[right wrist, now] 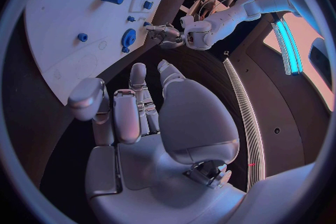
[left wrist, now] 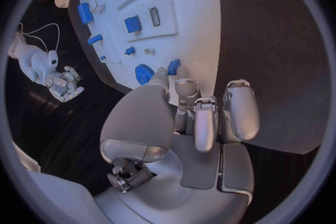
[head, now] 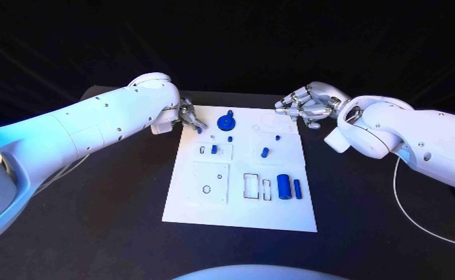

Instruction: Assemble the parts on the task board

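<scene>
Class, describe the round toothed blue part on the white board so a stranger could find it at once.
Start at the white task board in the middle of the black table. Look along its far edge, near the left hand. The blue gear lies there, the board's one round toothed piece; the other blue parts are plain pegs, blocks and cylinders.

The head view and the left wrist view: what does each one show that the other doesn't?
The head view alone takes in the whole task board, with both blue cylinders lying side by side near its front edge, and both arms reaching in from either side. The left wrist view alone shows the left hand from behind, fingers curled in and holding nothing, fingertips over the board's edge. Both show the blue gear, the small blue parts and the right hand.
</scene>
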You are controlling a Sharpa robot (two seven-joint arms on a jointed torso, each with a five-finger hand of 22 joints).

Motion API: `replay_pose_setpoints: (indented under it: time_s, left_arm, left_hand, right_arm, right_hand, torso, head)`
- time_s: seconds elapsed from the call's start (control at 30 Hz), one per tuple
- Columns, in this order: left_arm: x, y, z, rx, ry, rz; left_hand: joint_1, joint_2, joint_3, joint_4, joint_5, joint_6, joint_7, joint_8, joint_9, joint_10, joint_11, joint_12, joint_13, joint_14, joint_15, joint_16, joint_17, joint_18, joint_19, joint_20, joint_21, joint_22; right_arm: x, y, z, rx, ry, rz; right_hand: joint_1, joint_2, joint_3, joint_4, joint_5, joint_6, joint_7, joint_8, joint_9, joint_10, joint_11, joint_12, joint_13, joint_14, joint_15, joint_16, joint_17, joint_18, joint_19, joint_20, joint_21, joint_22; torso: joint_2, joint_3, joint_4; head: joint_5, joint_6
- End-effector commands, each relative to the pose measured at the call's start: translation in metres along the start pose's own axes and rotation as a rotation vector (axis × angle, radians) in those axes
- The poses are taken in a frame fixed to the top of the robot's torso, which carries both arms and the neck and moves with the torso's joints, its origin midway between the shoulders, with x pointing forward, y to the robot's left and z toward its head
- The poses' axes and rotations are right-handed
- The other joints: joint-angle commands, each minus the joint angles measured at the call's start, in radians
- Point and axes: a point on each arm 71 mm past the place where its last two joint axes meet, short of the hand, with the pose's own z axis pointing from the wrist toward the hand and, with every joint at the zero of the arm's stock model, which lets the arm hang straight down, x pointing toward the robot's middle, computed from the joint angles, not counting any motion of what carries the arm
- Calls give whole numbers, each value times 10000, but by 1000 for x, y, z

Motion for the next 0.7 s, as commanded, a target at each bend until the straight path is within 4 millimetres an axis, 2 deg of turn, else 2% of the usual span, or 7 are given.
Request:
replay_pose_setpoints:
  time_s: [0.03, 0.1, 0.17, 0.27, 0.43, 0.53, 0.7]
  left_arm:
    - [1, -2, 0, 117, 132, -121]
    - [1, -3, 0, 172, 117, -182]
    - [1, -3, 0, 233, 114, -241]
    - [1, -3, 0, 320, 125, -345]
    - [1, -2, -2, 509, 156, -537]
    - [2, -1, -6, 731, 270, -673]
    - [5, -1, -15, 1109, 189, -817]
  left_hand:
    - [560, 163, 368, -239, 84, -112, -74, 38, 6, 12, -48, -14, -52, 1037, -112, 24, 2631, -31, 31, -49, 7, 13]
    - [1395, 383, 1086, -662, 154, -301, -93, -66, -39, -102, -81, -147, -152, 1037, -162, 24, 2631, -22, 19, -98, -17, 0]
    - [1818, 304, 1851, -878, 182, -419, -23, -132, -69, -190, -39, -288, -262, 1037, -137, 24, 2631, -27, 11, -109, -30, 2]
    - [1595, -502, 3778, -812, 157, -433, 117, -73, -34, -154, 14, -440, -448, 1037, -24, 24, 2631, -21, 3, -41, -55, 24]
    - [999, -1286, 5768, -996, 143, -446, 101, 140, 115, -81, 38, -467, -560, 1037, -2, 24, 2631, -23, 9, -2, -69, 64]
    - [646, -1548, 6437, -1160, 175, -452, 130, 251, 194, -55, 50, -474, -612, 1037, -14, 24, 2631, -27, 12, 13, -76, 81]
    - [324, -1686, 6972, -1394, 172, -470, 96, 351, 268, -21, 59, -479, -666, 1037, -23, 24, 2631, -36, 35, 19, -54, 134]
  right_arm:
    - [2, 1, 0, -71, 175, -7]
    - [2, 1, 0, -71, 180, -7]
    - [2, 1, 0, -71, 187, -7]
    - [2, 1, 0, -64, 205, -8]
    - [2, 0, 0, -56, 230, -9]
    - [2, 0, 0, -53, 235, -9]
    - [2, 0, 0, -48, 227, -9]
  right_hand:
    - [9, 75, -44, 4, 37, 0, 20, 60, -5, -76, 10, -47, -10, 240, 6, -63, -30, 198, -95, -1, -44, -14]
    - [9, 75, -44, 4, 37, 0, 20, 60, -5, -76, 10, -47, -10, 240, 6, -63, -30, 198, -95, -1, -44, -14]
    - [9, 75, -44, 4, 37, 0, 20, 60, -5, -76, 10, -47, -10, 240, 6, -63, -30, 198, -95, -1, -44, -14]
    - [9, 75, -44, 4, 37, 0, 20, 60, -5, -76, 10, -47, -10, 240, 6, -63, -30, 198, -95, -1, -44, -14]
    - [9, 76, -44, 4, 37, 0, 20, 60, -5, -76, 10, -47, -10, 240, 6, -65, -32, 198, -96, -1, -44, -15]
    - [16, 78, -48, 4, 41, 0, 20, 62, -4, -78, 10, -47, -14, 233, 6, -87, -61, 200, -100, -1, -51, -24]
    - [21, 81, -49, 3, 46, -1, 19, 63, -4, -79, 10, -47, -16, 228, 6, -102, -81, 202, -105, -1, -59, -36]
  torso:
    - [-1, 5, 1]
    - [-3, 6, 3]
    - [-3, 7, 3]
    - [-4, 11, 1]
    - [-11, 11, 0]
    - [-13, 17, 14]
    - [-38, 9, 38]
  head:
    - [0, -2]
    - [-1, -7]
    - [3, -14]
    - [12, -34]
    - [34, -29]
    - [9, -21]
    - [16, -54]
